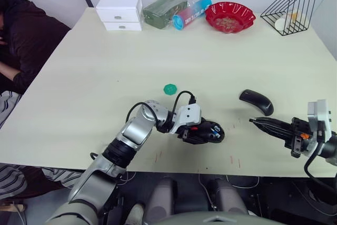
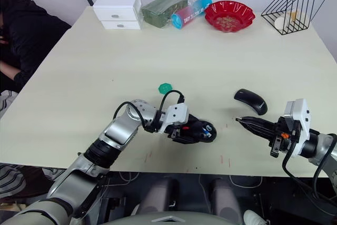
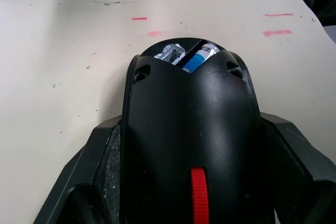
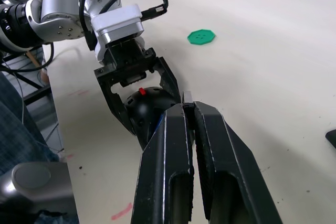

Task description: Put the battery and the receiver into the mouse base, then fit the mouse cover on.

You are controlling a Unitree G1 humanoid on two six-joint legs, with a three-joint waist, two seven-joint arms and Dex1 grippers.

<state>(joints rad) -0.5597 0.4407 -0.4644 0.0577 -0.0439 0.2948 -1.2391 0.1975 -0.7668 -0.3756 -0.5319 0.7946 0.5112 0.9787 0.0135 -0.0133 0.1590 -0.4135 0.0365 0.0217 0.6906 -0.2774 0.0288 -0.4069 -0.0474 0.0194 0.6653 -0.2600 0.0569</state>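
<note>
The mouse base [image 1: 206, 133] lay near the front edge of the table [image 1: 158, 67], clamped between the two fingers of the left gripper [image 1: 199, 131], which pressed against its flanks. In the left wrist view its far end stood open, and the battery [image 3: 195, 60] lay inside with its blue end showing beside a silver contact; the rest of the cell was hidden under the black body. The receiver could not be made out in any view. The red wheel [image 3: 199, 202] of the base was cut off at the frame's lower edge.

The mouse cover [image 1: 256, 101] rested on the table to the right of the base, apart from it, untouched. The right gripper [image 1: 256, 123] hovered near the cover on its front side, fingers pressed together with only a thin slit between them and nothing seen in them; their tips pointed toward the base, and they blocked part of it in the right wrist view.

A green disc [image 1: 169, 89] lay behind the base, clear of both grippers. The middle of the table was bare, with a white drawer box [image 1: 120, 10], a red bowl [image 1: 230, 16] and a wire rack [image 1: 292, 9] along the far edge. A person's dark sleeve [image 1: 26, 35] showed past the left edge.
</note>
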